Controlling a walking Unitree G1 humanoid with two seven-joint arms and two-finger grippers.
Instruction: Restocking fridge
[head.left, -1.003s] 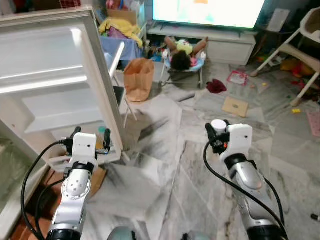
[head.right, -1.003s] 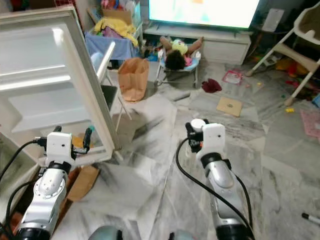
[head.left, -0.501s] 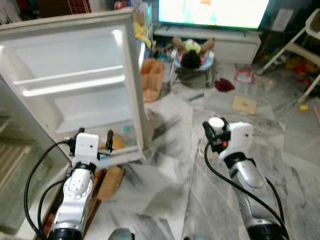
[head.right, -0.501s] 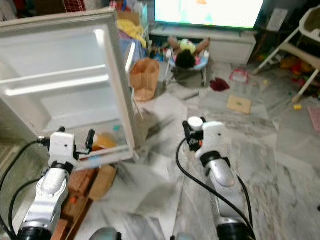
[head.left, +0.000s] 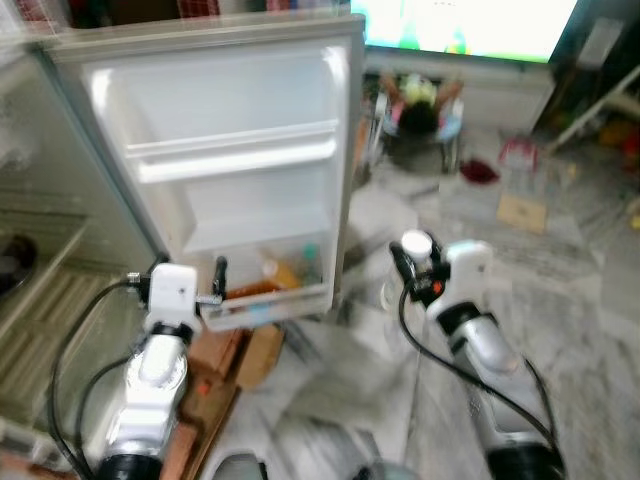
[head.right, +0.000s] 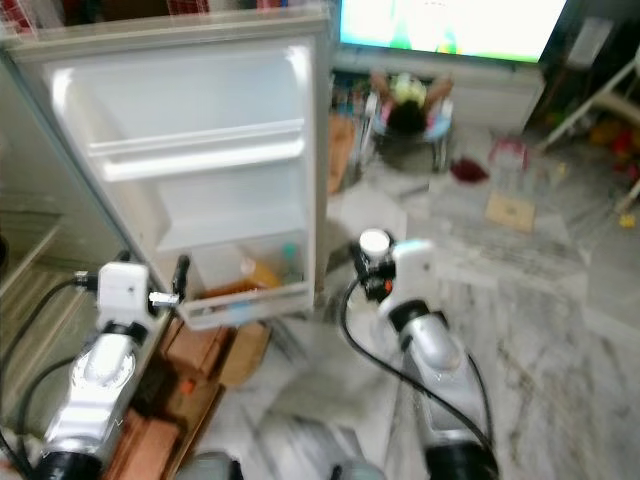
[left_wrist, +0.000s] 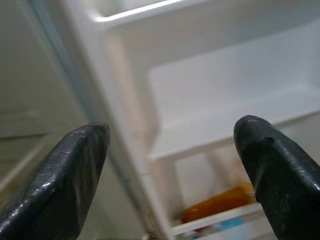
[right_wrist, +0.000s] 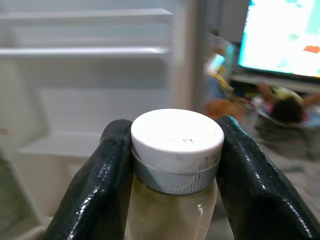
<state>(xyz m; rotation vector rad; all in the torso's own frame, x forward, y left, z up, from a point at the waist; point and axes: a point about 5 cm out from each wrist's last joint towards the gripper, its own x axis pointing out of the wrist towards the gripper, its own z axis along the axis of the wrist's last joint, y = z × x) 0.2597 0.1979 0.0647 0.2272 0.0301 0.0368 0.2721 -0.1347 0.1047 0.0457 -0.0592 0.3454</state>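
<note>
A cluttered living room with a marble-patterned floor (head.left: 560, 300) and a bright TV (head.left: 470, 25) is seen behind an open fridge door (head.left: 240, 170), whose white shelves stand mostly bare. In the lowest door bin (head.left: 265, 305) an orange item (head.left: 283, 275) and a teal-capped one are stored.

A bottle (right_wrist: 175, 200) is clamped at the neck between the two fingers (right_wrist: 95, 195) of the right gripper (head.left: 412, 268), held upright in front of the robot, just beside the door's outer edge and well apart from the shelves. The left gripper (head.left: 190, 290) is held low near the lowest bin with its fingers (left_wrist: 65, 170) spread wide and nothing between them.

The step in hand is judged to be carrying the bottle to a door shelf. The bottle should be kept upright, brought over a shelf rail and lowered behind it before release; the door edge should be cleared on the way.

The bottle is seen to have a plain white screw cap (right_wrist: 177, 137) over a ribbed collar, with pale yellowish liquid beneath, through a clear wall.
</note>
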